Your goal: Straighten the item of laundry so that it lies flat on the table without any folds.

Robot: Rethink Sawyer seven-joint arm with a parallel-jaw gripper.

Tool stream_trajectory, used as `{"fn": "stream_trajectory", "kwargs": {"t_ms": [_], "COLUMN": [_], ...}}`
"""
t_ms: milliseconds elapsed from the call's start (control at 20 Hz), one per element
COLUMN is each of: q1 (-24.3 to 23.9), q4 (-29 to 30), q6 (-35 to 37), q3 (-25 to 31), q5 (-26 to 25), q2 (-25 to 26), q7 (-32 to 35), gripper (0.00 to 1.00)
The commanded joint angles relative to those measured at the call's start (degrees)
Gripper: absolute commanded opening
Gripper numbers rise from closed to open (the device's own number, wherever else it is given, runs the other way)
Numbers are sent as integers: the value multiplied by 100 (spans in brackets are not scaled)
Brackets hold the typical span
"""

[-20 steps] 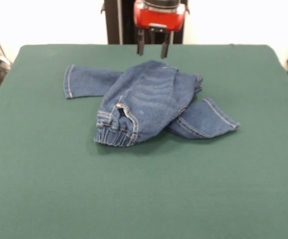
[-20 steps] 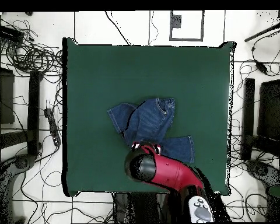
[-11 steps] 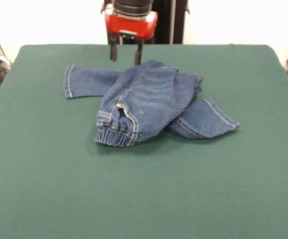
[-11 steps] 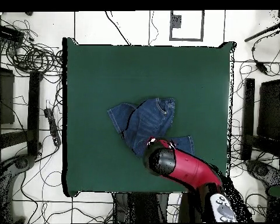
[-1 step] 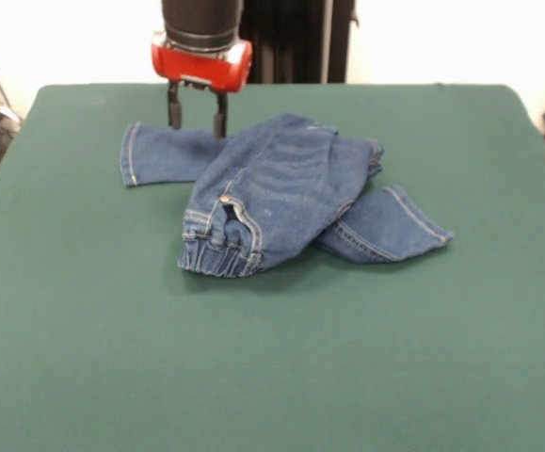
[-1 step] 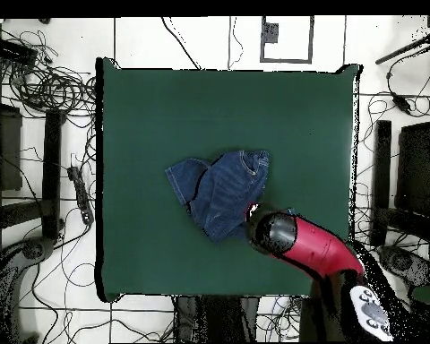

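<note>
Jeans [image 5: 281, 193] bunched near the middle of the table [image 5: 272, 377], well clear of every edge: seat and waistband [image 5: 217, 256] doubled over toward the camera, one leg [image 5: 164, 153] running out flat to the picture's left, the other leg [image 5: 385, 226] poking out from under the pile at the right. Gripper [image 5: 197, 115] poised over the flat leg just where it vanishes under the folded part, fingers [image 5: 173, 105] spread apart with nothing between them. Cannot tell from the front view whether the tips touch denim or hover just above it; overhead, hidden under the red arm [image 6: 313, 249], which also covers part of the pile. Main risk, as a judgement: closing at that junction and catching both the leg and the fold lying on it, so that a pull drags the whole bundle across the felt instead of opening it. Could also pinch only a thin ridge of cloth and slip off once the weight of the pile loads it. Could press down too far and trap the fabric against the table, adding a crease. Pulling toward the far side may tighten the overlap, not free it; likely safer to lift the top layer and lay it back away from the legs. May need several grasps, with folds on both sides.
</note>
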Motion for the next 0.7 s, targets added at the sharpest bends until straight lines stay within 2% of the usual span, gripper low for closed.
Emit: {"fn": "stream_trajectory", "kwargs": {"t_ms": [50, 300, 700], "q1": [9, -124, -80], "q4": [-879, -924, -1206], "q6": [1097, 1222, 1589], "q3": [796, 997, 1133], "q5": [-307, -319, -211], "q2": [263, 96, -14], "q7": [-260, -163, -58], "gripper": [100, 100, 100]}}
